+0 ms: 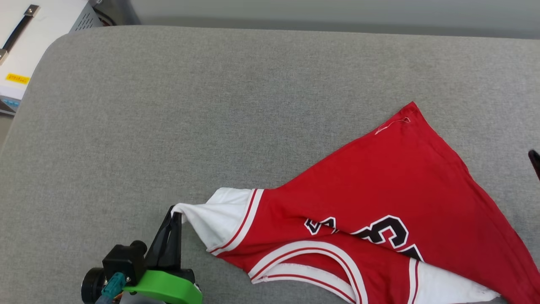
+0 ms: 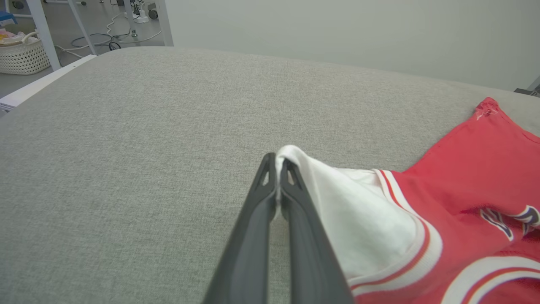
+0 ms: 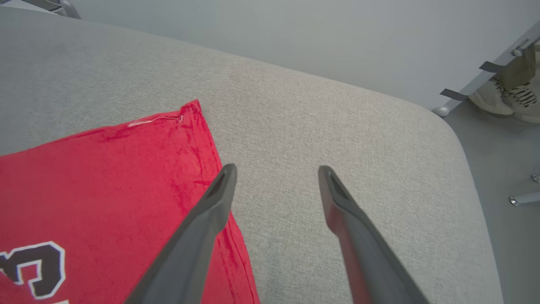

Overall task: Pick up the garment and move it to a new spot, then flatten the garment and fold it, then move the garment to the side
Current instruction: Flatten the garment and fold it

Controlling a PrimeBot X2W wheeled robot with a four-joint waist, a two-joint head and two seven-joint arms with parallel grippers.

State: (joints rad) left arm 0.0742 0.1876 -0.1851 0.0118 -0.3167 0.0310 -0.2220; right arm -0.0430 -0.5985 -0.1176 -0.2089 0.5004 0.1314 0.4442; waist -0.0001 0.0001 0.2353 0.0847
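Red white-sleeved jersey shirt [image 1: 379, 185] is pinched by its 7 o'clock sleeve in the left claw [image 2: 277, 162], seemingly to pull it flat, while the right claw [image 3: 276, 173] gapes at 3 o'clock.

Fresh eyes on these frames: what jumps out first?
The red jersey grabs the eye, lying rumpled on the right half of the grey pad. Next comes the left tool, shut on the tip of its white sleeve. The right tool hangs open by the jersey's right edge.
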